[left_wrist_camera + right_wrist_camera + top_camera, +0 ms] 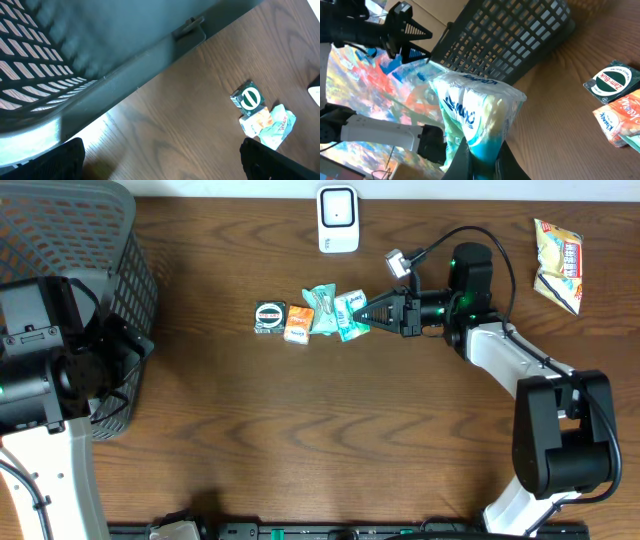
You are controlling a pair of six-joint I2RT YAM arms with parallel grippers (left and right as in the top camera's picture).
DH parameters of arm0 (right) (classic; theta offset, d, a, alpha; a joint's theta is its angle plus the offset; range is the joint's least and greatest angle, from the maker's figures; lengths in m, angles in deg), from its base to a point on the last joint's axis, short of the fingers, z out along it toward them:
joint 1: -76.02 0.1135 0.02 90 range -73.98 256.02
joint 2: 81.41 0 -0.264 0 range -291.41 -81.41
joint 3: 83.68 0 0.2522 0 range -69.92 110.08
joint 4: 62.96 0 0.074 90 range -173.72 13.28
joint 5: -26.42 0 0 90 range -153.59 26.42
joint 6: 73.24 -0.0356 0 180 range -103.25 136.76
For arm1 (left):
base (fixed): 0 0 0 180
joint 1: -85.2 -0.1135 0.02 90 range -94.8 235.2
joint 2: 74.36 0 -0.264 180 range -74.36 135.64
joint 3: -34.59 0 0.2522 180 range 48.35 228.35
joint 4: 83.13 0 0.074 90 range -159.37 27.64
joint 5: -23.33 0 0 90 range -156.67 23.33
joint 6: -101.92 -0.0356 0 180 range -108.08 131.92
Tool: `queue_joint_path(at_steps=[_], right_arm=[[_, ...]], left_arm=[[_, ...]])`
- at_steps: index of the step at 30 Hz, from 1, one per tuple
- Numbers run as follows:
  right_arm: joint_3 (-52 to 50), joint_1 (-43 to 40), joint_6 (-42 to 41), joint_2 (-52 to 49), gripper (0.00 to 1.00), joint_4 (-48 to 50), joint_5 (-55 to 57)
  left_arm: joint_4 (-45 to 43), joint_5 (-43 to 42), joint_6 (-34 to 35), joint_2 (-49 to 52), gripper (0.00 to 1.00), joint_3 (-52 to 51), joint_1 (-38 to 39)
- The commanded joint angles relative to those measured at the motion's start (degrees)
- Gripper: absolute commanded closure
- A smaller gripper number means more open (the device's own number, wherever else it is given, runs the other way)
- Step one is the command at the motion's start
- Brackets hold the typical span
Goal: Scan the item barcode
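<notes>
Mid-table | right claw (365,308) pinched tight on tissue pack (475,110) | left claw (161,150) spread wide beside basket (100,45)

The right arm (505,352) is built of glossy white links set between black joint housings: a bulky rounded black joint (560,442) at the far end from the jaws, and a squarer black block (471,268) at the wrist. A small green light (462,301) glows on the wrist. A thin black cable (497,250) loops from a small grey connector (399,262) round to that block. Its jaws are black and taper to a narrow point.

The left arm (45,470) matches it, with a smooth white shell and boxy black housings (35,365). In the left wrist view its jaws show only as matte black tips in the two lower corners.
</notes>
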Motion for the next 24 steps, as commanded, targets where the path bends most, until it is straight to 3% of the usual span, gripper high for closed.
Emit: queue_joint_path(at_steps=[1,8,15,20,24], right_arm=[[0.0,0.8,-0.4,1.0,0.99,-0.1,1.3],[0.0,2.0,1.2,1.0,0.99,-5.7,10.6],[0.0,6.3,6.7,1.0,0.99,-18.4,34.4],[0.0,6.6,7.0,1.0,0.99,-18.8,36.4],[1.4,6.9,8.7,1.0,0.99,-24.2,45.7]], left_arm=[[0.2,0.3,0.2,-0.3,0.03,0.6,-0.3],[0.2,0.3,0.2,-0.3,0.02,0.6,-0.3],[0.2,0.3,0.2,-0.3,0.02,0.6,-0.3],[0.2,0.3,0.2,-0.3,0.02,0.6,-0.3],[0.2,0.3,0.2,-0.3,0.02,0.6,-0.3]])
